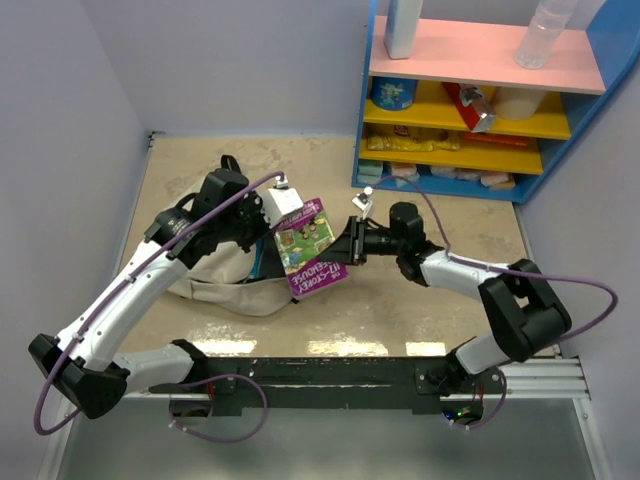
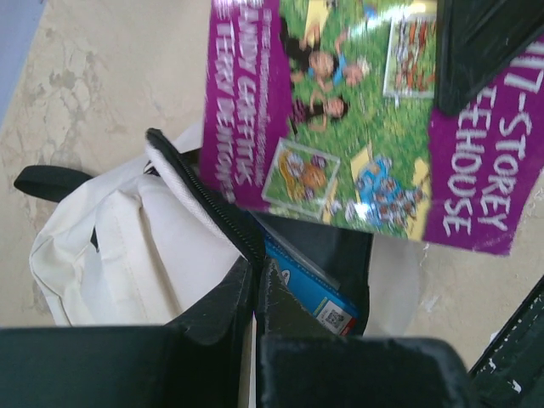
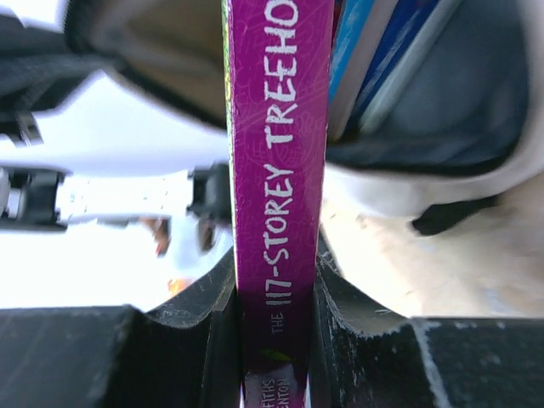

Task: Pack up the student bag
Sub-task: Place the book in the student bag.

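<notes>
The student bag (image 1: 225, 285) lies beige and slumped on the table, left of centre, its mouth facing right. My left gripper (image 1: 266, 240) is shut on the bag's black zipper edge (image 2: 204, 200), holding the mouth open. A blue book (image 2: 310, 285) stands inside the bag (image 2: 110, 246). My right gripper (image 1: 345, 245) is shut on the spine of a purple "117-Storey Treehouse" book (image 1: 310, 250), held on edge just above the opening. In the right wrist view the purple spine (image 3: 276, 170) fills the gap between the jaws, with the bag's rim (image 3: 425, 187) and the blue books (image 3: 365, 51) beyond.
A blue shelf unit (image 1: 480, 90) with pink and yellow shelves stands at the back right, holding a clear bottle (image 1: 545, 30), snack packets and boxes. Pale walls close in the left side and the back. The table's front rail (image 1: 400, 375) runs along the arm bases.
</notes>
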Controlling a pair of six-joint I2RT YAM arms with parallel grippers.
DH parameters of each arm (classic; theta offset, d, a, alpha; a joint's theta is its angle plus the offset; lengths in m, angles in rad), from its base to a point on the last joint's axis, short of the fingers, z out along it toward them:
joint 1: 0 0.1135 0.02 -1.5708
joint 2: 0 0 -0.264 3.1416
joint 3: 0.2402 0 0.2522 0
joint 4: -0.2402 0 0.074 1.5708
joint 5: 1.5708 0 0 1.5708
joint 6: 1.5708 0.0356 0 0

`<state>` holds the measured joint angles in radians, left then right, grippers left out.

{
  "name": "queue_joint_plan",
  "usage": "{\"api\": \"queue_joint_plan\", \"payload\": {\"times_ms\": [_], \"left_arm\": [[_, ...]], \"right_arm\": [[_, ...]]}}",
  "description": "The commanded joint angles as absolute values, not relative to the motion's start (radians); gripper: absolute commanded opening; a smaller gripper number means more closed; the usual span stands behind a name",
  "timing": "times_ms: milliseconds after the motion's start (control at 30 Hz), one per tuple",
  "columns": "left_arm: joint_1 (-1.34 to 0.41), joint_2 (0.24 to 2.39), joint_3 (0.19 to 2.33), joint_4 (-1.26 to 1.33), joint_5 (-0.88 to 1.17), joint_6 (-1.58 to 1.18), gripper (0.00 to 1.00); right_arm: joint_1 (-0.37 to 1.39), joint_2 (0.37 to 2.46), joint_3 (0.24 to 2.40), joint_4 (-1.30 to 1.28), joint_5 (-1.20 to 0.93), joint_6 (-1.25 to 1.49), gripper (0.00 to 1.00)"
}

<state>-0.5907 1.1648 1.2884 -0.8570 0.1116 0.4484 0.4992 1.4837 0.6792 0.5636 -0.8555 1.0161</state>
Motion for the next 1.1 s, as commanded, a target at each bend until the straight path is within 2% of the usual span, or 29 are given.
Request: {"api": "queue_joint_plan", "payload": {"times_ms": [0,333,567,833,933,967,1067], "left_arm": [[-0.591,1.151,1.359,-0.804,0.215,0.482,0.0],[-0.591,1.144,1.351,-0.816,0.294,0.482,0.0],[-0.591,1.144,1.359,-0.853,0.325,0.508,0.0],[-0.591,1.155,1.368,-0.899,0.367,0.52,0.0],[-0.591,1.149,1.368,-0.891,0.365,0.517,0.0],[-0.591,1.147,1.37,-0.885,0.364,0.514,0.0],[-0.591,1.154,1.373,-0.885,0.376,0.514,0.0]], "right_arm": [[0.566,1.543,0.669,0.883,-0.956,1.15,0.0],[0.603,1.698,0.774,0.949,-0.994,1.213,0.0],[0.609,1.899,0.908,1.244,-1.026,1.42,0.0],[0.609,2.098,1.087,1.463,-0.993,1.658,0.0],[0.615,2.065,1.107,1.297,-0.962,1.531,0.0],[0.623,2.053,1.112,1.119,-0.951,1.473,0.0],[0.643,2.019,1.141,0.909,-0.89,1.324,0.0]]}}
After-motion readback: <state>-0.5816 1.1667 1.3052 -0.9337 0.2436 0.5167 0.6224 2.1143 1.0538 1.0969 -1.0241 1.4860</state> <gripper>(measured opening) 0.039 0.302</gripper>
